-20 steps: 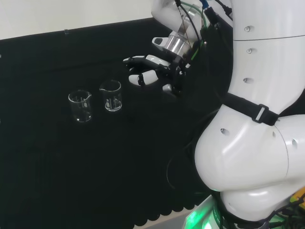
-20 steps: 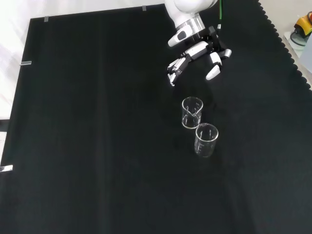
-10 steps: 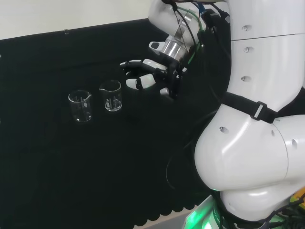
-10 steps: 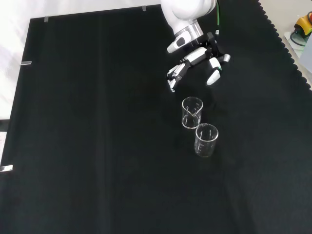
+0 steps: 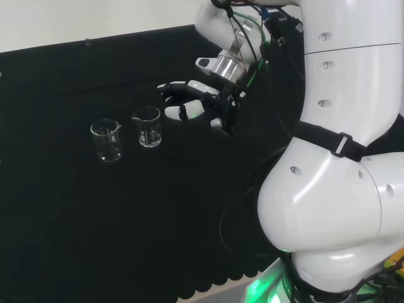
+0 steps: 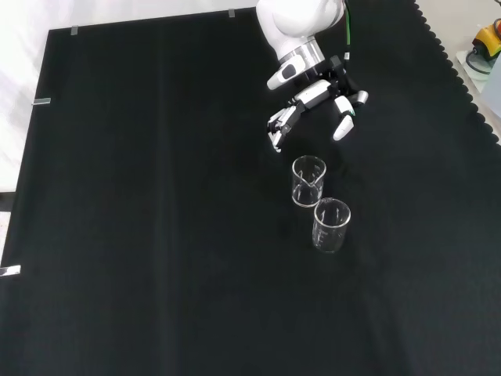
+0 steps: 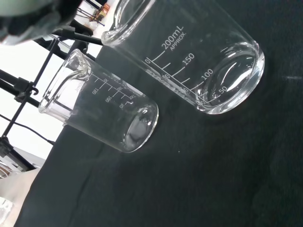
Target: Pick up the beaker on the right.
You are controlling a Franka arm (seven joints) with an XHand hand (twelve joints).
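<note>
Two clear glass beakers stand upright and empty on the black cloth. In the head view one beaker point(image 5: 147, 127) is the right-hand one and the other beaker point(image 5: 106, 140) stands to its left. In the front view the first beaker point(image 6: 308, 181) is the farther one and the second beaker point(image 6: 330, 225) stands nearer. The hand point(image 5: 192, 101) hovers just right of the right-hand beaker in the head view, fingers spread and relaxed, holding nothing. In the front view the hand point(image 6: 313, 103) sits above the beakers. The wrist view shows the nearer beaker point(image 7: 189, 52) large and the farther beaker point(image 7: 102, 111) behind it.
The arm's white links point(image 5: 341, 189) stand at the right of the head view. The cloth's scalloped edge point(image 6: 462, 70) runs along the right of the front view, with small coloured items point(image 6: 484, 43) beyond it. Bare black cloth point(image 6: 156, 235) spreads left of the beakers.
The hand has moved toward the beakers, leftward in the head view and slightly downward in the front view. Its fingers stay spread. Both beakers stand where they were.
</note>
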